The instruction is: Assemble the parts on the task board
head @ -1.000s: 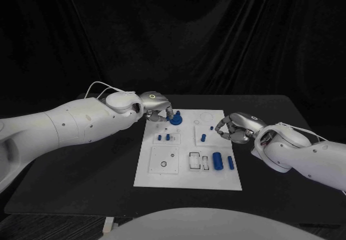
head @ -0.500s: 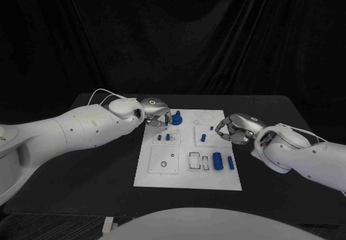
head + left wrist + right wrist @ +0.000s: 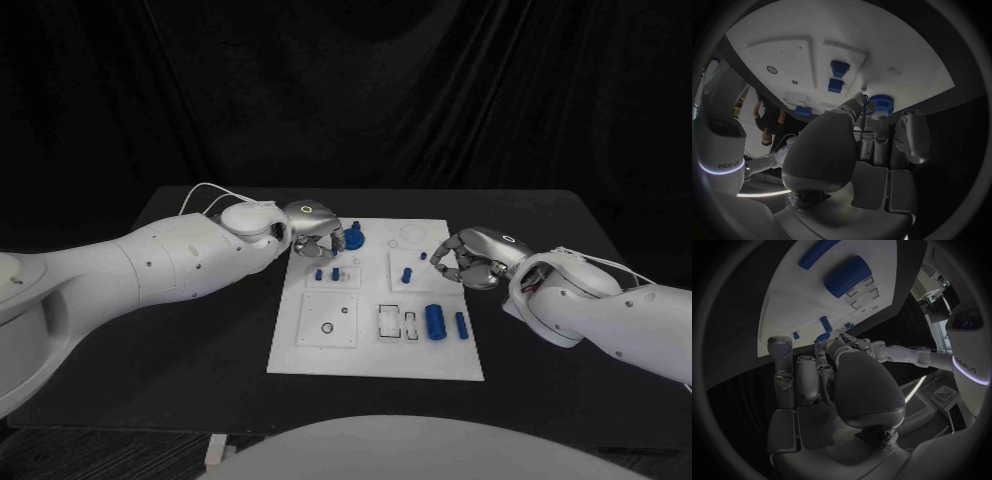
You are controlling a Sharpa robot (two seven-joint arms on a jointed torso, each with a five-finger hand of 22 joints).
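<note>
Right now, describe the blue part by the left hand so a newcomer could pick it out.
Start at the white task board in the middle of the black table. Go to its far left corner, where the left hand is. The part stands there: a round blue disc with a raised centre, broader than the slim blue pegs nearer.

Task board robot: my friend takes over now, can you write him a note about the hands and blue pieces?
Left hand: at the blue round part on the task board's far edge; grip unclear.
Right hand: fingers curled beside the board's right edge; hold unclear.
Two small blue parts stand in the left block; two blue cylinders lie near the front right.
Done: can't tell.
Left: seating the loose parts.
</note>
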